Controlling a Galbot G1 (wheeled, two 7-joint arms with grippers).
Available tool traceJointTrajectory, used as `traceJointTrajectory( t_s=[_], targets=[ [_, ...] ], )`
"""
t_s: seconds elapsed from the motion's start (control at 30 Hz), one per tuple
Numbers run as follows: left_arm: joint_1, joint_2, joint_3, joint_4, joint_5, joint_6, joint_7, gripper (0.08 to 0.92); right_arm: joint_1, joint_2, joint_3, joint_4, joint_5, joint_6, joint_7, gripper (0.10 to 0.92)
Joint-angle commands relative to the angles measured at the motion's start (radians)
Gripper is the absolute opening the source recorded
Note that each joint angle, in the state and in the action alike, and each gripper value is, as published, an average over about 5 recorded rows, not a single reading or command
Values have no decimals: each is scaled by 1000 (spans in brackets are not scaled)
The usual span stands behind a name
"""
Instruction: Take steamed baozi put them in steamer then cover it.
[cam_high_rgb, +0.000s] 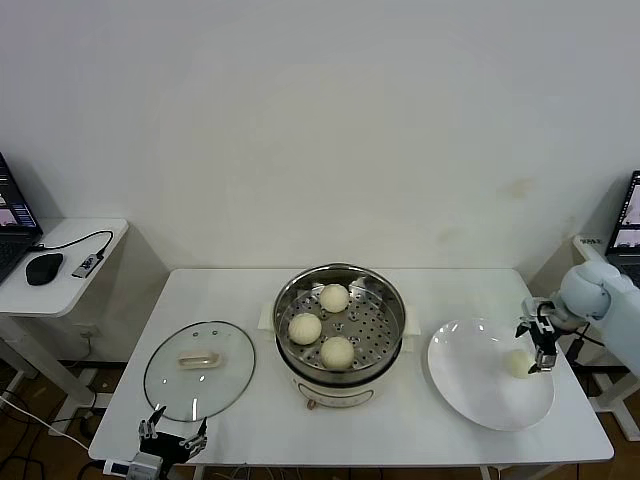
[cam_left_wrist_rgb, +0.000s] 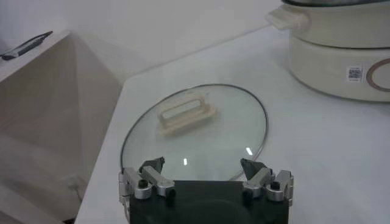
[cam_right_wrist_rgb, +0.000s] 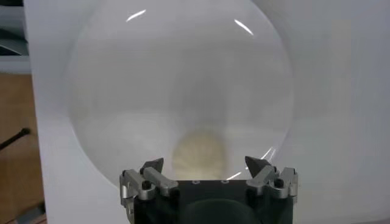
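Observation:
Three cream-white baozi (cam_high_rgb: 336, 351) lie in the shiny steel steamer (cam_high_rgb: 290, 297) on its white pot base at the table's middle. A fourth baozi (cam_high_rgb: 517, 363) lies on the right side of the white plate (cam_high_rgb: 470, 385); in the right wrist view this baozi (cam_right_wrist_rgb: 198, 154) shows between the fingers. My right gripper (cam_high_rgb: 536, 349) (cam_right_wrist_rgb: 205, 164) is open just above it, not touching. My left gripper (cam_high_rgb: 173, 433) (cam_left_wrist_rgb: 204, 165) is open and empty at the front left edge, near the glass lid (cam_high_rgb: 199, 369) (cam_left_wrist_rgb: 195, 131) with its cream handle.
A side table (cam_high_rgb: 75, 290) at the far left holds a mouse, a cable and a laptop edge. A laptop shows at the far right edge. The table's front edge runs just under the lid and plate.

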Motion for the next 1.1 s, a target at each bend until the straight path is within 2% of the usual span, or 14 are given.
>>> traceJointTrajectory(
  t_s=[0.03,1.1],
  targets=[
    [2,0,-2,9,1,0,1,823,-54,25,37,-33,-70,8,24,823],
    [-10,2,-1,30,2,2,5,823,-78,68,52,-95,-90,19,93,818]
  ],
)
